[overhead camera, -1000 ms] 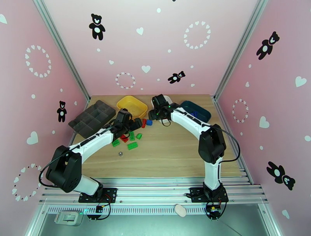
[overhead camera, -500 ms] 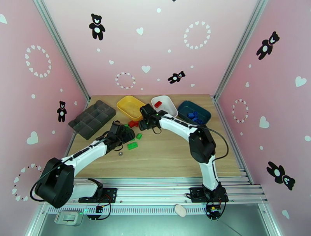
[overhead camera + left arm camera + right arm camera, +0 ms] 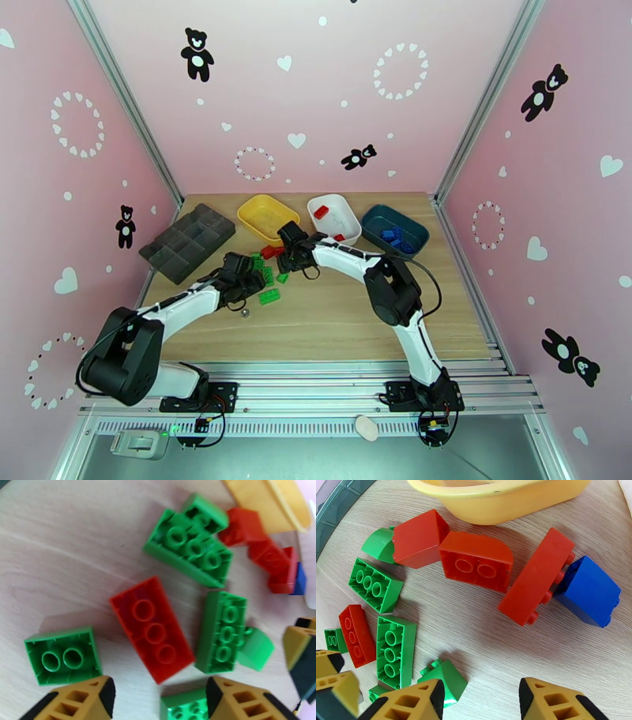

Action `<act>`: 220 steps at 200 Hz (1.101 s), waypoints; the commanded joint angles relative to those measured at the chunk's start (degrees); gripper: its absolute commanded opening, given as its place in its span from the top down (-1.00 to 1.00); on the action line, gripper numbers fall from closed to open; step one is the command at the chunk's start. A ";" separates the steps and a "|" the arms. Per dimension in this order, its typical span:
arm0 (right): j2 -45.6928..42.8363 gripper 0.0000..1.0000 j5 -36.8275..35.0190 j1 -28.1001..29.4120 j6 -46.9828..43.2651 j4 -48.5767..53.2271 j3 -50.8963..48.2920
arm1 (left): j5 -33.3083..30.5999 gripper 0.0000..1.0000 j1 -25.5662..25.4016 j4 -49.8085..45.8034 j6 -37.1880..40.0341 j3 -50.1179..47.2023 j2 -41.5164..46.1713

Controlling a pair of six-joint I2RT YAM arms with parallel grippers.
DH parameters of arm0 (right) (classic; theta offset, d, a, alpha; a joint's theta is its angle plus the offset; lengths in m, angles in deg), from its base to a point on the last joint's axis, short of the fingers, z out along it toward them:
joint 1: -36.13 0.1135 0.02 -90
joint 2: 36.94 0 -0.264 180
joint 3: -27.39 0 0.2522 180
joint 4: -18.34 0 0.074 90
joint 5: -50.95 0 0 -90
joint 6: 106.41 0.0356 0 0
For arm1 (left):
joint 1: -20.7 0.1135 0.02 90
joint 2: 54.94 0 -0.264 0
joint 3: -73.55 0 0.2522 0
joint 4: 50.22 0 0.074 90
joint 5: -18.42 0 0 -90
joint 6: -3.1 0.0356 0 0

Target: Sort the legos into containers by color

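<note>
A pile of legos lies on the table in front of the yellow tray [image 3: 267,215]. My left gripper [image 3: 158,701] hovers open over it, its jaws wide apart, with a long red brick [image 3: 152,630] and several green bricks [image 3: 221,632] just ahead. My right gripper [image 3: 482,703] is open over bare wood close by. Ahead of it lie red bricks [image 3: 476,561] and a blue brick [image 3: 588,590], and a green wedge [image 3: 446,679] sits by its left finger. From above, the left gripper [image 3: 251,278] and the right gripper [image 3: 291,254] nearly meet. The white tray [image 3: 345,207] holds red bricks, the teal tray [image 3: 378,214] blue ones.
A dark grey compartmented organizer [image 3: 188,241] stands at the back left. A small metal ball [image 3: 245,313] and a lone green brick [image 3: 268,296] lie nearer the front. The yellow tray's rim [image 3: 501,499] is just beyond the red bricks.
My right gripper has swung from above the white tray leftward and down to the pile. My left gripper has drawn back toward the near left, low over the green and red bricks.
</note>
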State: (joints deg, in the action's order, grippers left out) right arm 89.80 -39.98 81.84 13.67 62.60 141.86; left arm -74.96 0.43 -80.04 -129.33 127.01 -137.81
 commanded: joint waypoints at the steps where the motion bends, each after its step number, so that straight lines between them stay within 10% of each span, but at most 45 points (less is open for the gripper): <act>1: -2.34 -0.08 -1.10 0.32 0.66 -0.72 -1.64 | -1.47 -0.29 0.24 -0.23 0.43 2.85 -2.00; 220: -12.40 -0.05 -2.06 0.44 0.80 -5.49 -12.50 | -7.64 0.15 0.07 -6.27 4.42 9.10 -9.12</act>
State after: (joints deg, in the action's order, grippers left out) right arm 81.36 -41.46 82.61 13.65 58.42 131.30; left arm -81.80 0.43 -84.25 -125.92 135.28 -149.02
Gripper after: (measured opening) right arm 0.527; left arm 0.452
